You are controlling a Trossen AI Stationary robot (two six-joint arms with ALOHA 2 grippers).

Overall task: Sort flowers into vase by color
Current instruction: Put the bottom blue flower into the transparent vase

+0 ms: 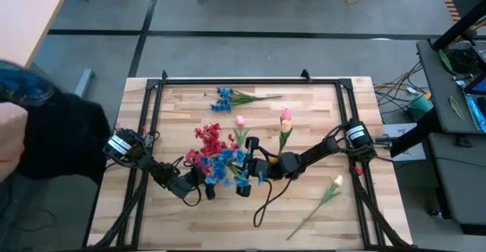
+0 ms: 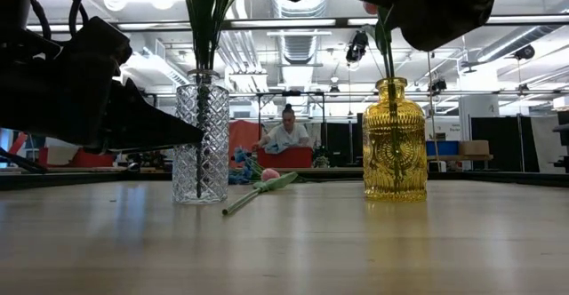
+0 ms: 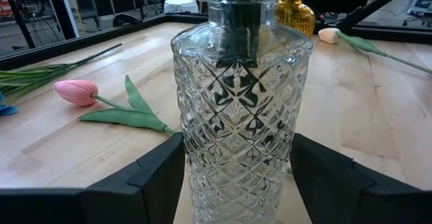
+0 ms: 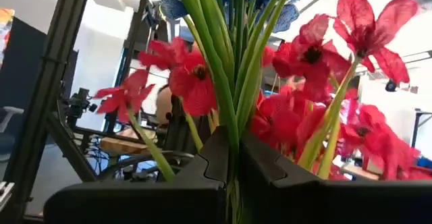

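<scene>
Your left gripper [image 3: 236, 183] sits low at the clear vase [image 3: 239, 109], fingers [image 3: 158, 173] spread on either side of the glass; they are closed against it, gripping the vase. Your right gripper [image 4: 233, 166] is clamped on a bundle of green stems [image 4: 226, 82], with red blossoms [image 4: 307, 55] fanned out past the fingers and blue ones [image 4: 172, 8] beyond them. From above, both grippers meet mid-table at the red and blue cluster [image 1: 216, 157], right arm [image 1: 319, 152] reaching in from the right side and left arm [image 1: 148, 165] from the left. The low view shows stems standing in the clear vase and one stem in the yellow vase [image 2: 394, 139]. Loose flowers on the table [image 1: 304, 214]: a blue spray [image 1: 228, 99] near the far edge, a pink tulip [image 3: 77, 92] lying just beside the clear vase, and a cream tulip [image 1: 330, 191] well apart toward the near right corner. A pink-and-yellow bud [image 1: 285, 123] shows from above between the cluster and the far edge; can't tell if it is the one in the yellow vase. A person [image 2: 286, 135] sits in the room behind the table.
</scene>
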